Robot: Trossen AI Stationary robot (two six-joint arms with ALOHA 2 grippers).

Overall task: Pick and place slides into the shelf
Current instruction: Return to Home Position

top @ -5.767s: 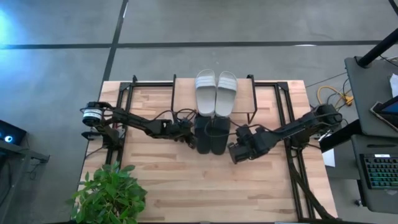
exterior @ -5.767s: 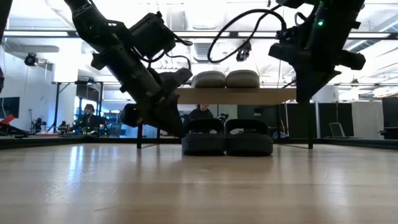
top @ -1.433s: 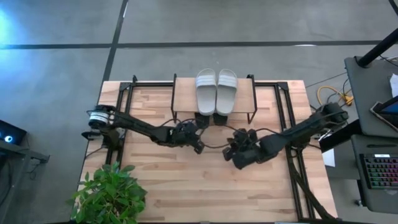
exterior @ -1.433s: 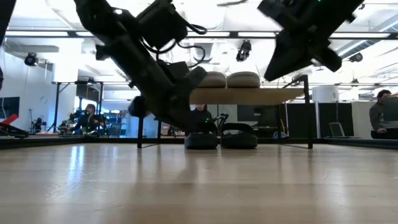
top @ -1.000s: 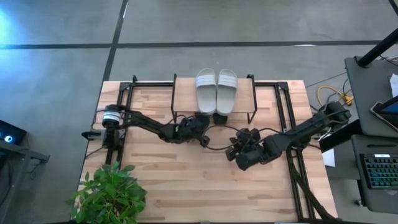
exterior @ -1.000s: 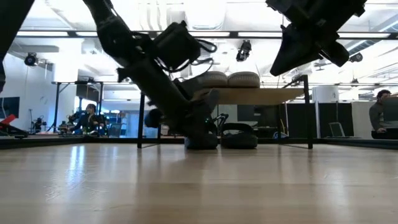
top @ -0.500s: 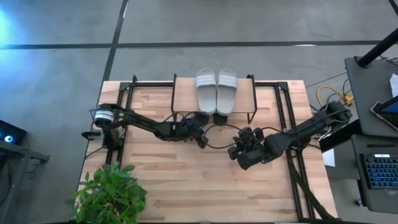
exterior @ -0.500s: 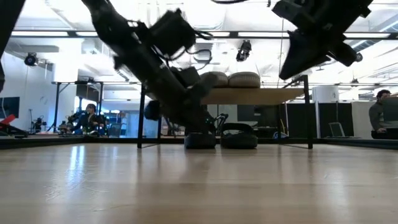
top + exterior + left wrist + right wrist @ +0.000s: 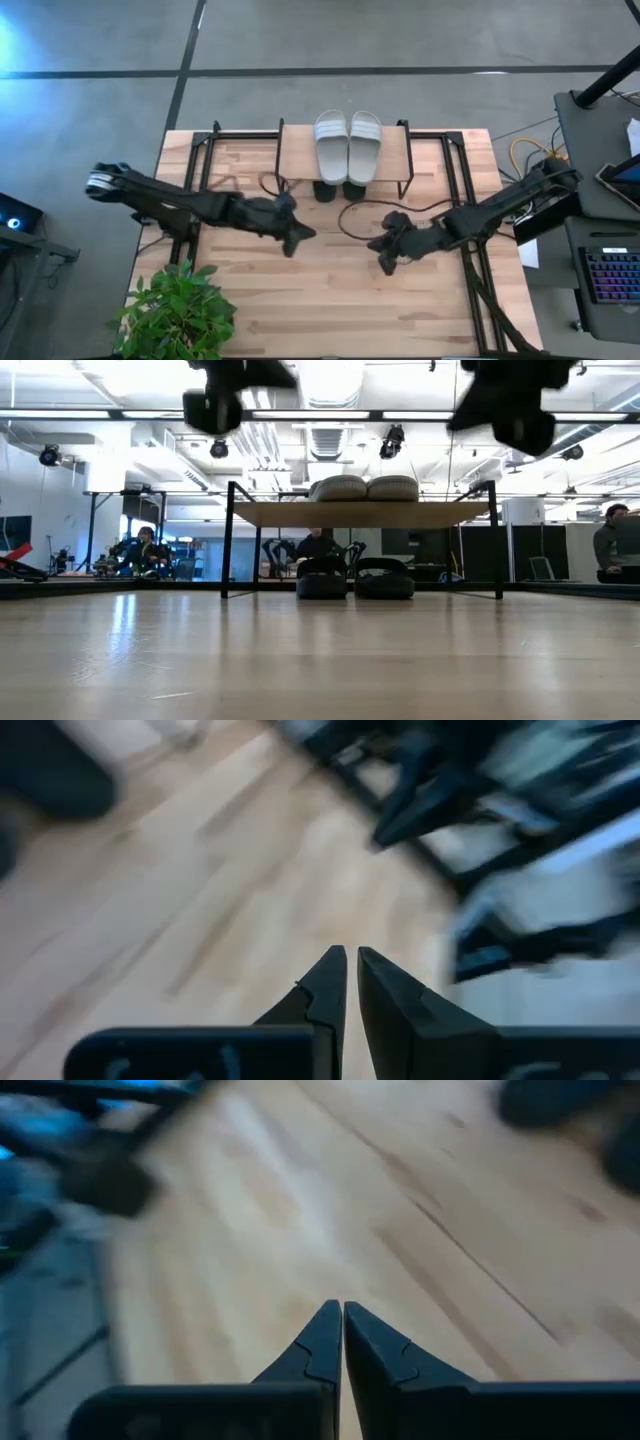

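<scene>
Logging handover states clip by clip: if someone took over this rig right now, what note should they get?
Left gripper: shut, empty, raised over the table in front of the shelf, toward its left end.
Right gripper: shut, empty, raised in front of the shelf's right end.
Light slides: side by side on the shelf top.
Black slides: side by side on the table under the shelf, only their ends showing from above.
Done: all four slides are placed.
Left: probably only parking both arms; nothing is left to pick up.
</scene>
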